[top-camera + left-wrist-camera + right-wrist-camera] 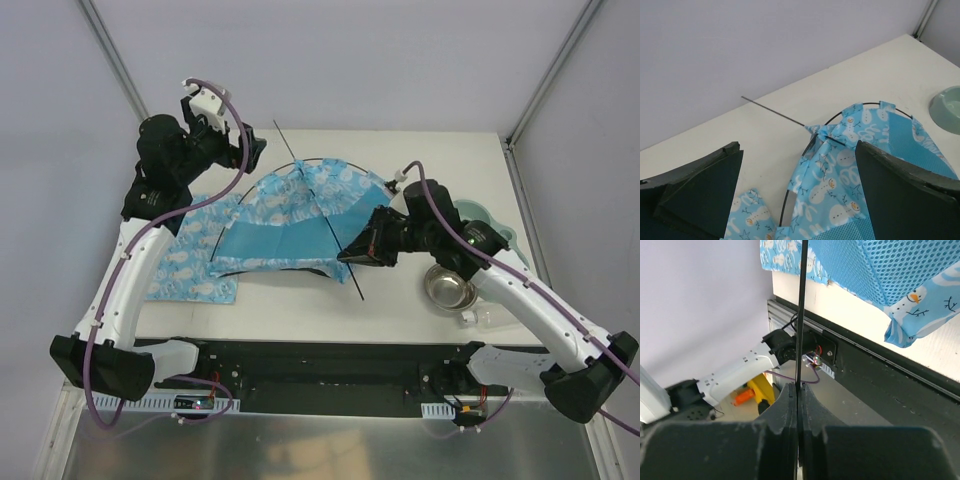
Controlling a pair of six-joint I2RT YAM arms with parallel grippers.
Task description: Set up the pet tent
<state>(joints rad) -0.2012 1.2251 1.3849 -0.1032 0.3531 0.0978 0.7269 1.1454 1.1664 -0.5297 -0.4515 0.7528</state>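
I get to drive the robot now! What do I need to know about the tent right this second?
Left gripper: fingers wide open, empty, above the tent's back-left edge.
Right gripper: shut on the straight black pole, near its front end.
Pet tent: mid-table, partly raised; the curved pole arches along its back. The mat lies flat on its left.
Done: both poles cross the fabric.
Left: the straight pole sticks out unbent at both ends, so it probably needs bowing and seating.

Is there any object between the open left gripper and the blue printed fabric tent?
Nothing visible stands between them: the left gripper hangs open facing the blue printed fabric tent, with an unobstructed gap.
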